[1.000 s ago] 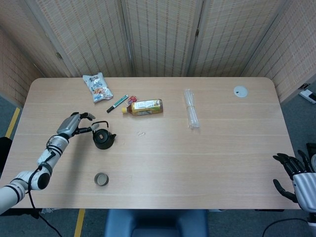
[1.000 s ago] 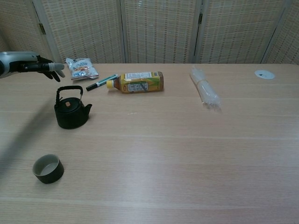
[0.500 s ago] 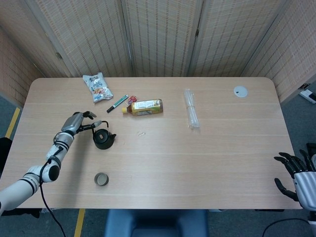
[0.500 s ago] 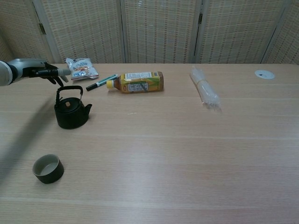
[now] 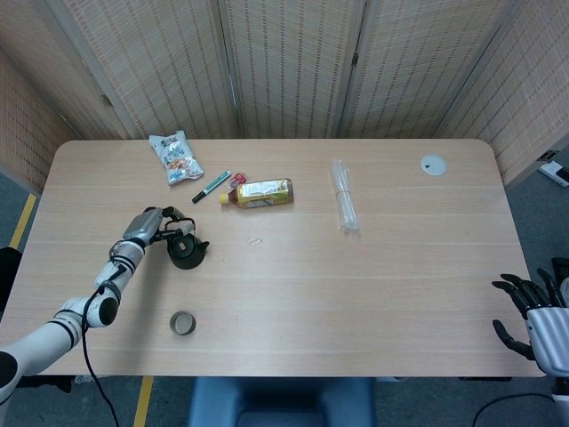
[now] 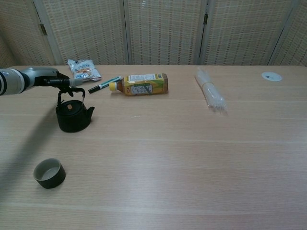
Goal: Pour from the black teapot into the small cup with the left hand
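The black teapot (image 5: pixel 185 252) (image 6: pixel 73 117) stands upright on the left of the table, its wire handle raised. My left hand (image 5: pixel 156 226) (image 6: pixel 52 79) reaches in from the left, fingers stretched out over the top of the handle and some curling down beside it; I see no closed grip. The small dark cup (image 5: pixel 182 323) (image 6: pixel 49 173) sits empty near the front edge, in front of the teapot. My right hand (image 5: pixel 532 310) hangs off the table's front right corner, fingers apart and holding nothing.
Behind the teapot lie a snack bag (image 5: pixel 176 157) (image 6: pixel 83 69), a green marker (image 5: pixel 212 186) (image 6: pixel 103 85) and a yellow bottle (image 5: pixel 260 192) (image 6: pixel 141 84) on its side. A clear plastic bundle (image 5: pixel 344 196) (image 6: pixel 210 91) and a white disc (image 5: pixel 433 164) (image 6: pixel 271 75) lie further right.
My left hand has moved right and closer to the teapot, from beside it to over its handle. The teapot and cup have not moved.
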Robot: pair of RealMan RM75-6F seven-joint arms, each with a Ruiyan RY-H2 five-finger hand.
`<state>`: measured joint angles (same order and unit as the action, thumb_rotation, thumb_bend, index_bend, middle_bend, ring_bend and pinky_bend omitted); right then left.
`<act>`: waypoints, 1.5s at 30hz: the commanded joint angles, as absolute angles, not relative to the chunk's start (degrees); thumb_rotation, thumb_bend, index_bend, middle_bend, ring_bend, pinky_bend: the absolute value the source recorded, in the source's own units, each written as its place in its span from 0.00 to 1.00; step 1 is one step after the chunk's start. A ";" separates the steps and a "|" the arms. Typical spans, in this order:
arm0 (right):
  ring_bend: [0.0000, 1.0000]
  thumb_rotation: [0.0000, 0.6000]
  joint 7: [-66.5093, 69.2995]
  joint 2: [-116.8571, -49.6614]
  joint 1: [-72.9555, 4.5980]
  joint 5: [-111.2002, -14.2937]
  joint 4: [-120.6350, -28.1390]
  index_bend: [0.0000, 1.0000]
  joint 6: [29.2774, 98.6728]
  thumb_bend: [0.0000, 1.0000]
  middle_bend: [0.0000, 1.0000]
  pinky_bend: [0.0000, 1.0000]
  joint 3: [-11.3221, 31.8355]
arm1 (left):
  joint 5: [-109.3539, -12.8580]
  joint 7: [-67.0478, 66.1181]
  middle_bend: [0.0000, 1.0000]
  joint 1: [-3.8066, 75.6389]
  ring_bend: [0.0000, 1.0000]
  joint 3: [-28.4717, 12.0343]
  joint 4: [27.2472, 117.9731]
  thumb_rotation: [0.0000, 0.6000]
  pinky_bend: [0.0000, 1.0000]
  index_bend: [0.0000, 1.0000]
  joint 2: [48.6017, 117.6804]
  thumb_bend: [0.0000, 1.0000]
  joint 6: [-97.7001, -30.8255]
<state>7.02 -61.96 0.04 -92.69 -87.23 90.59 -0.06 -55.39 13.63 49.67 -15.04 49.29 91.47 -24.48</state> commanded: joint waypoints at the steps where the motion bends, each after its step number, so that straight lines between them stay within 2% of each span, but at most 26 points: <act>1: 0.22 1.00 7.09 -61.97 0.15 -92.66 -87.16 0.24 90.70 0.35 0.23 0.00 -0.07 | -55.96 13.72 0.39 49.58 0.26 -15.28 50.41 0.34 0.00 0.33 91.04 0.19 -25.05; 9: 0.22 1.00 7.19 -61.92 0.39 -92.66 -87.15 0.24 90.82 0.35 0.23 0.00 -0.16 | -58.70 14.68 0.45 48.39 0.32 -15.79 55.62 0.34 0.00 0.35 88.47 0.19 -28.14; 15: 0.23 1.00 7.26 -61.88 0.48 -92.79 -87.16 0.24 90.96 0.35 0.23 0.00 -0.18 | -62.50 15.76 0.47 46.30 0.34 -15.49 62.75 0.34 0.00 0.36 84.69 0.19 -32.11; 27: 0.23 1.00 6.81 -61.65 0.03 -93.61 -87.77 0.24 90.91 0.35 0.23 0.00 -0.06 | -71.69 15.33 0.55 41.79 0.41 -11.43 75.66 0.35 0.00 0.43 77.99 0.19 -40.73; 40: 0.23 1.00 6.73 -61.67 0.18 -93.60 -87.88 0.24 91.02 0.35 0.23 0.00 -0.15 | -74.13 13.56 0.55 41.21 0.39 -9.22 78.29 0.36 0.00 0.45 77.03 0.19 -43.34; 42: 0.23 1.00 6.74 -61.65 0.21 -93.57 -87.87 0.24 91.06 0.35 0.23 0.00 -0.14 | -74.47 13.00 0.54 41.23 0.39 -8.88 78.20 0.43 0.00 0.45 77.11 0.19 -43.61; 43: 0.23 1.00 6.76 -61.65 0.22 -93.51 -87.88 0.24 91.03 0.35 0.23 0.00 -0.13 | -74.87 12.40 0.53 41.22 0.38 -8.57 78.10 0.54 0.00 0.44 77.14 0.19 -43.94; 44: 0.23 1.00 6.76 -61.62 0.22 -93.49 -87.90 0.24 91.00 0.35 0.23 0.00 -0.14 | -75.14 11.83 0.52 41.18 0.37 -8.33 78.06 0.70 0.00 0.43 77.12 0.20 -44.24; 45: 0.23 1.00 6.77 -61.63 0.21 -93.51 -87.90 0.24 90.99 0.35 0.23 0.00 -0.14 | -75.45 11.08 0.51 41.11 0.37 -8.09 78.03 0.80 0.00 0.42 77.08 0.20 -44.65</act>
<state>6.76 -61.63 0.20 -93.52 -87.90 91.00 -0.14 -74.97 11.89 41.18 -8.49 78.12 77.09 -44.13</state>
